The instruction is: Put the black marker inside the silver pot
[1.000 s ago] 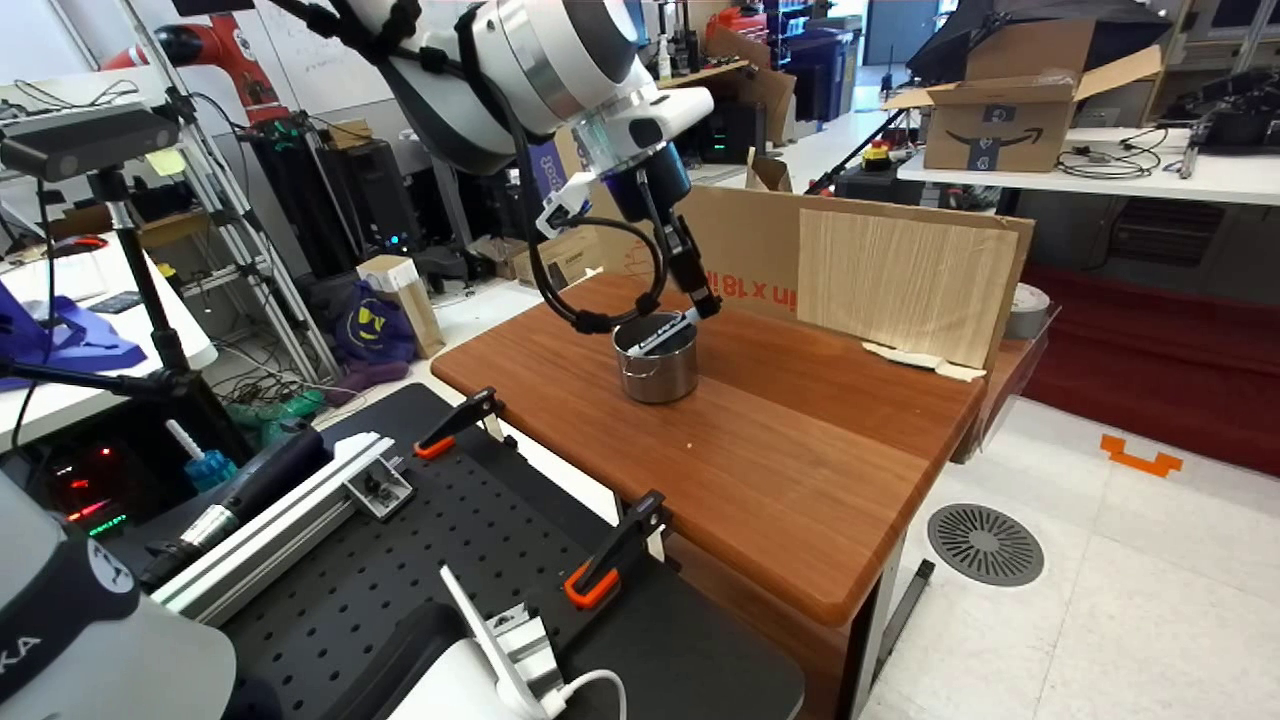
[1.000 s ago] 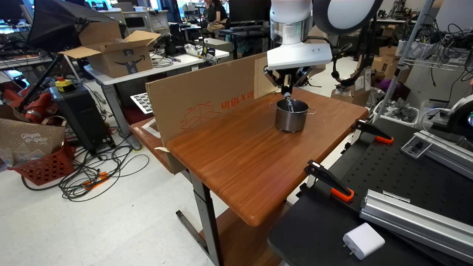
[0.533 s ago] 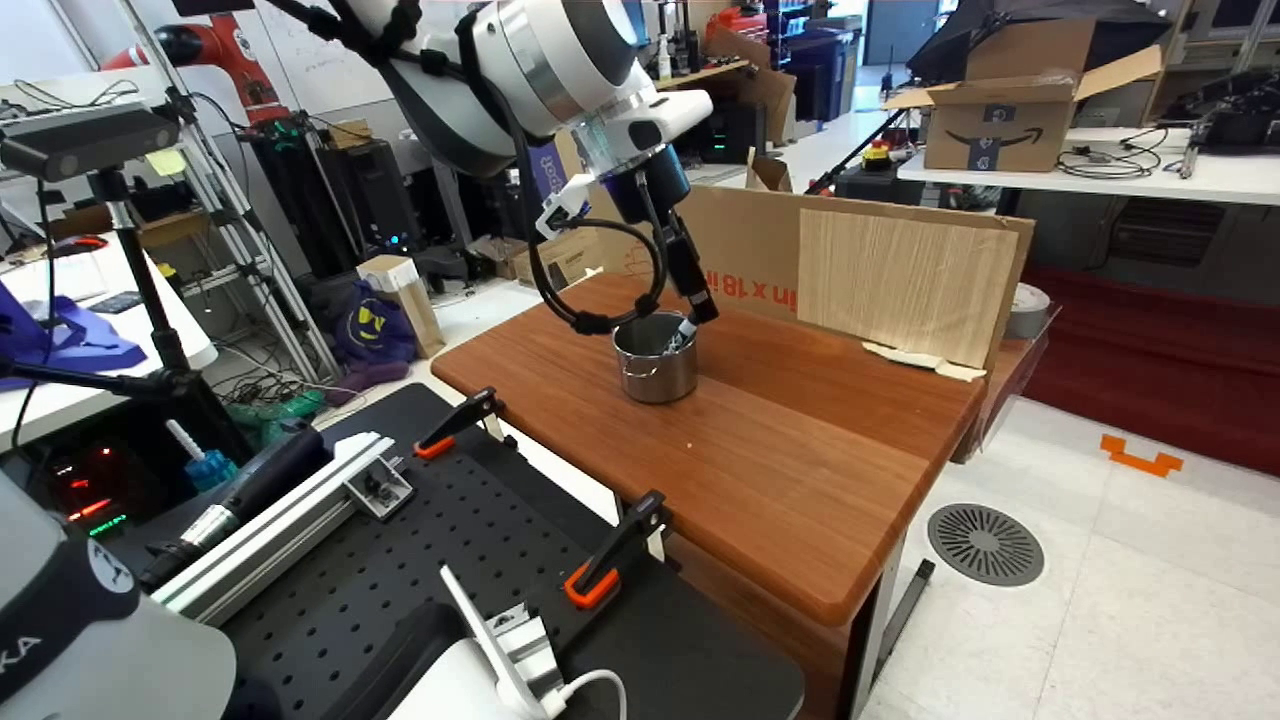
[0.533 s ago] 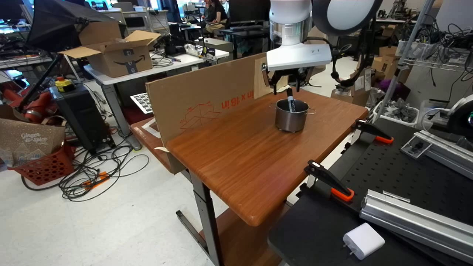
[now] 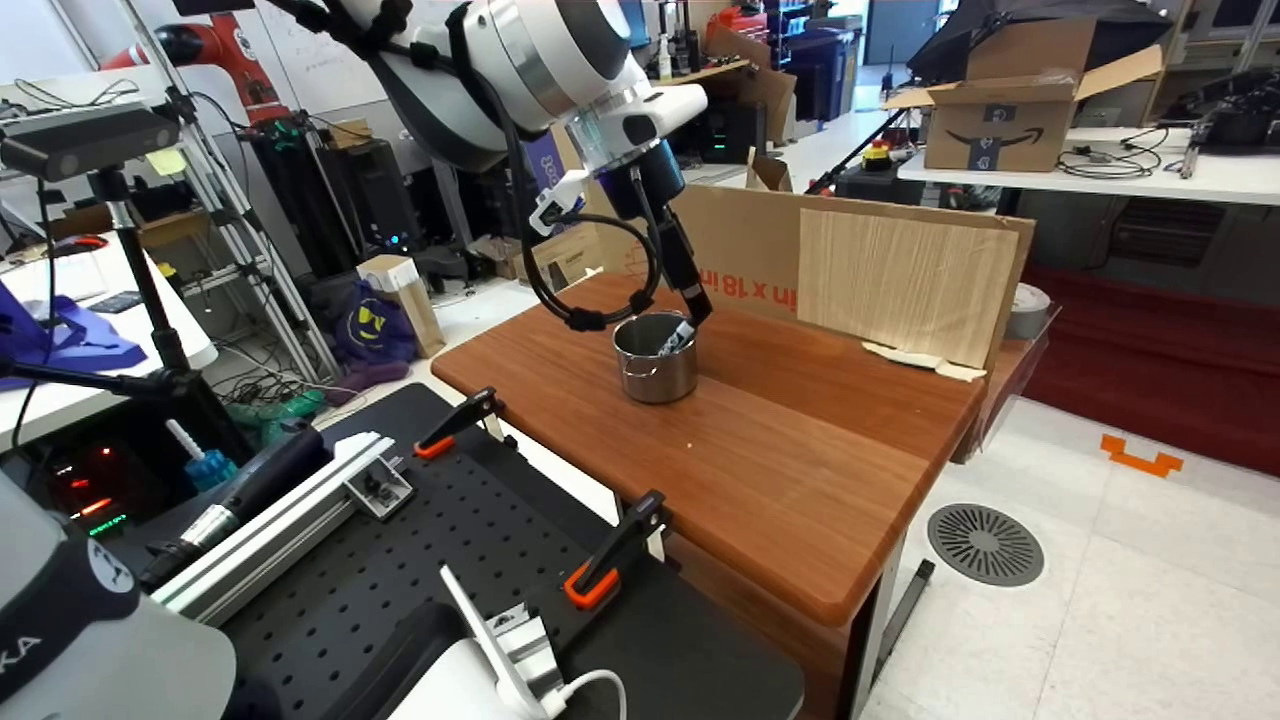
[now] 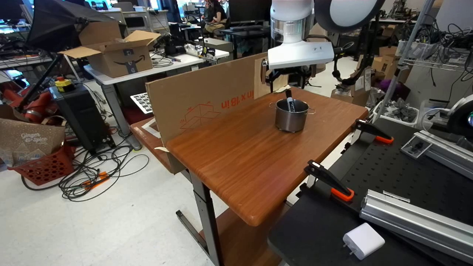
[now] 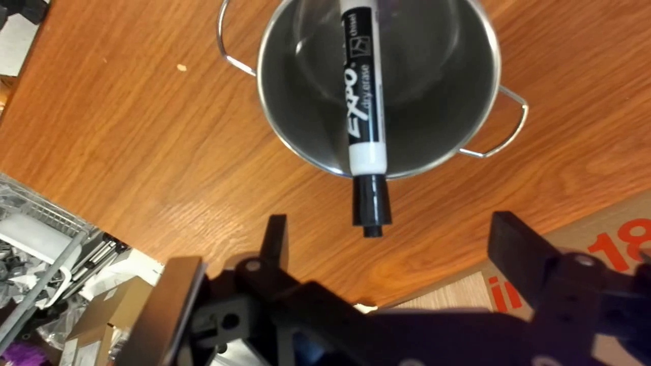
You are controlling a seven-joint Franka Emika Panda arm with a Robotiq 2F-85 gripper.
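brown wood of the desk (image 7: 147, 147) shows at the left of the wrist view. rightward, the black marker (image 7: 365, 91) leans inside the silver pot (image 7: 432, 127), its cap (image 7: 372, 201) sticking out over the rim. seen from here, the cap lies within the gripper (image 7: 389, 217), whose fingers (image 7: 275, 239) stand well apart without touching it. farthest right comes the cardboard panel (image 7: 615, 244). the marker looks released, so a retreat seems due: draw back slowly along the fingers' line with no sideways swing, since brushing the cap could flick the marker out or drag the pot.
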